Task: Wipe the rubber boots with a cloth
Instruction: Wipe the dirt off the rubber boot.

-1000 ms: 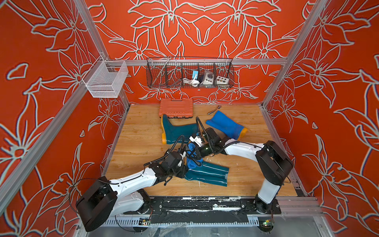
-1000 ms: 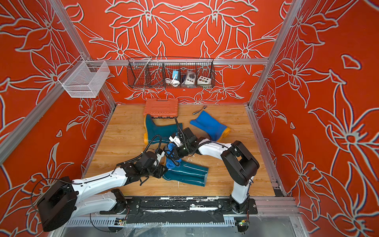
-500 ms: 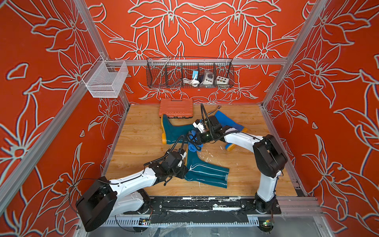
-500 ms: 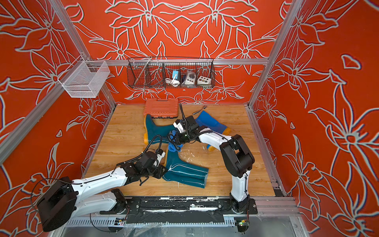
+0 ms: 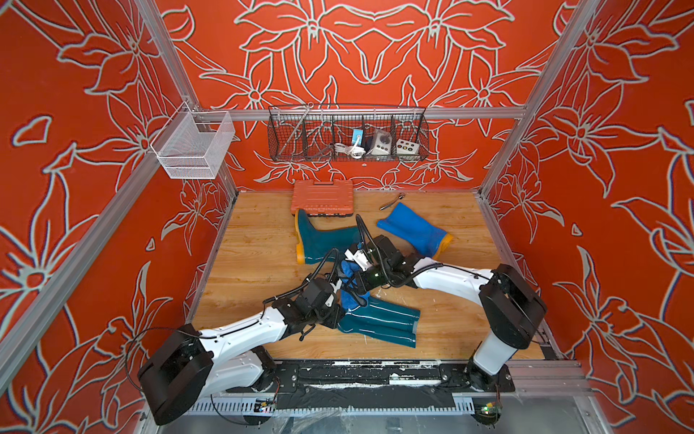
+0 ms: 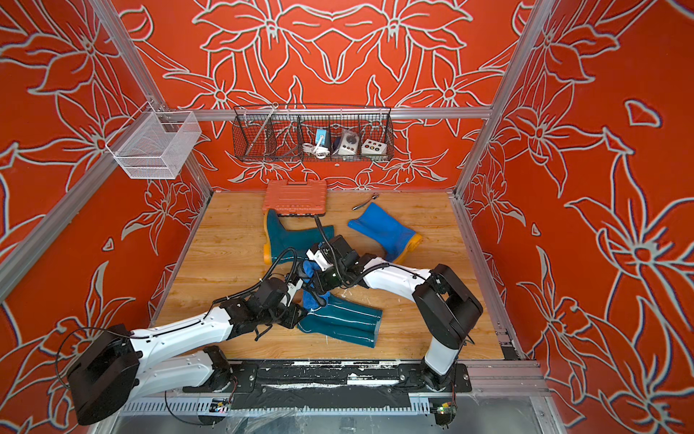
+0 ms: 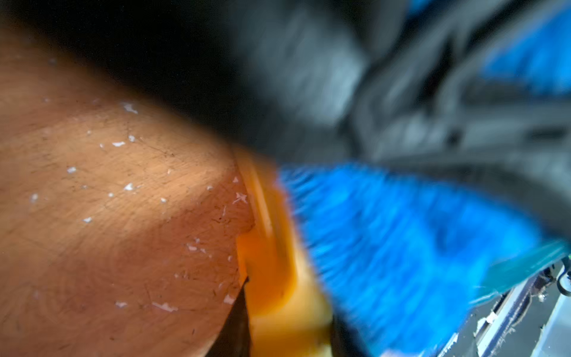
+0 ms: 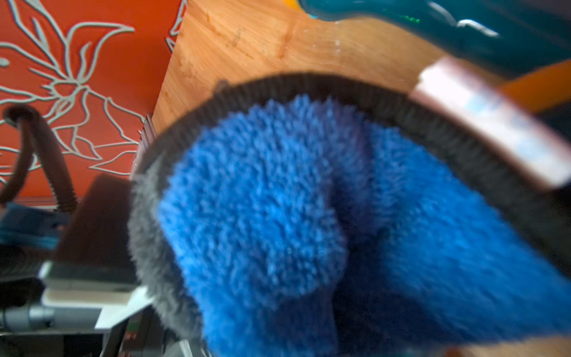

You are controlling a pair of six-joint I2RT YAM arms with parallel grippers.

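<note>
Right wrist view alone shows cloth edging, right end effector gripping it, left end effector state unclear.

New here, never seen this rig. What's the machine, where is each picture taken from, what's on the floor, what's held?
Two white-and-black robot arms, the left arm and the right arm, stand at the near edge of a wooden table inside an orange booth. Two pictures come from one overhead stereo camera, so they look nearly alike. The two blurry close-ups come from cameras on the arms' wrists. On the table lie three rubber boots: the near dark teal boot, the far dark teal boot and the bright blue boot, plus an orange ribbed case. The right tool is shut on a fuzzy blue cloth, at the near boot's foot. The left tool seems to clamp that boot by its yellow-orange sole.
</note>
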